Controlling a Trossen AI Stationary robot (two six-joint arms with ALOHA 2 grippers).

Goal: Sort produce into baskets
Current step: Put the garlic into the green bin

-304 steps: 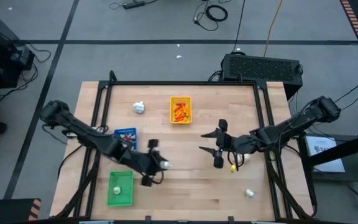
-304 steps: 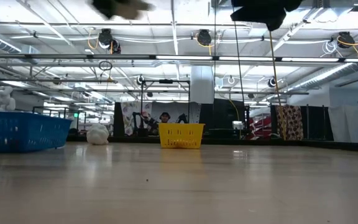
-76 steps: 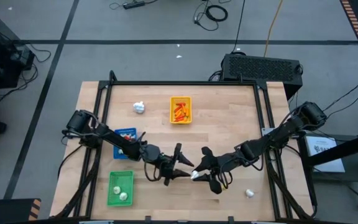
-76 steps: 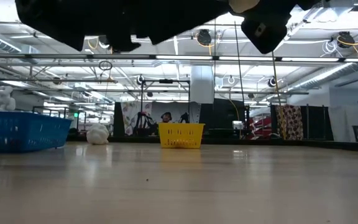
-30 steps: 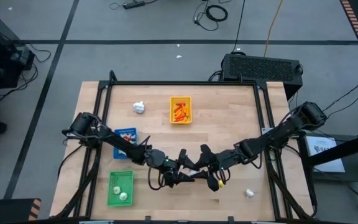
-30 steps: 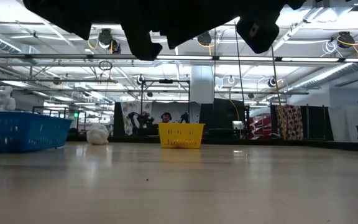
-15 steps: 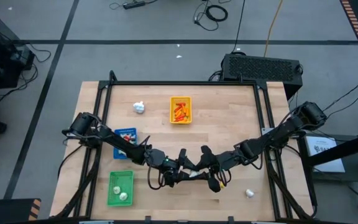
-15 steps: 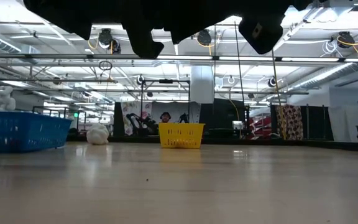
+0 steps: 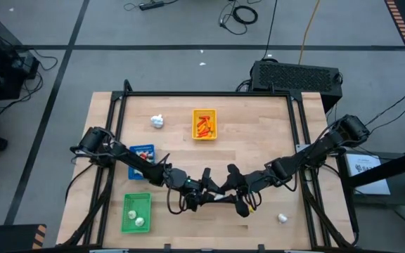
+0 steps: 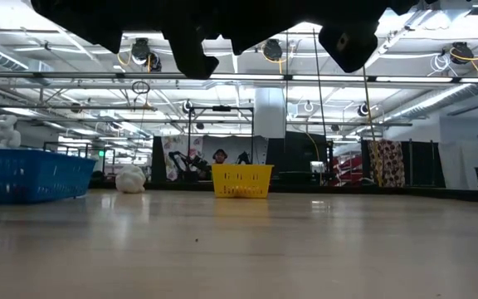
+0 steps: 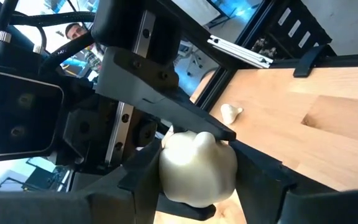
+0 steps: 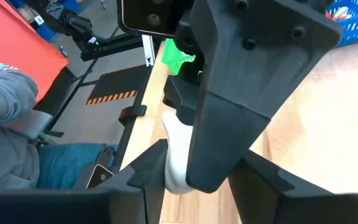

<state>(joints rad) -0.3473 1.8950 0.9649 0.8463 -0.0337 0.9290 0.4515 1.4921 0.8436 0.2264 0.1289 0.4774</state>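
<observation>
A wooden table (image 9: 259, 140) fills the middle of the overhead frame. Both arms meet at lower centre, where the left gripper (image 9: 204, 199) and right gripper (image 9: 232, 197) face each other, fingers of both closed around one whitish garlic bulb (image 11: 197, 167). The green tray (image 9: 136, 213) sits lower left, the blue tray (image 9: 142, 152) above it, the yellow tray (image 9: 204, 124) at upper centre. Another bulb (image 9: 283, 218) lies lower right, a third (image 9: 157, 121) upper left.

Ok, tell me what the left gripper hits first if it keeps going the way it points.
The right gripper, most likely. The left gripper points straight at it over the table's near middle, with a whitish garlic bulb between both sets of fingers. Depth is hard to judge.
</observation>
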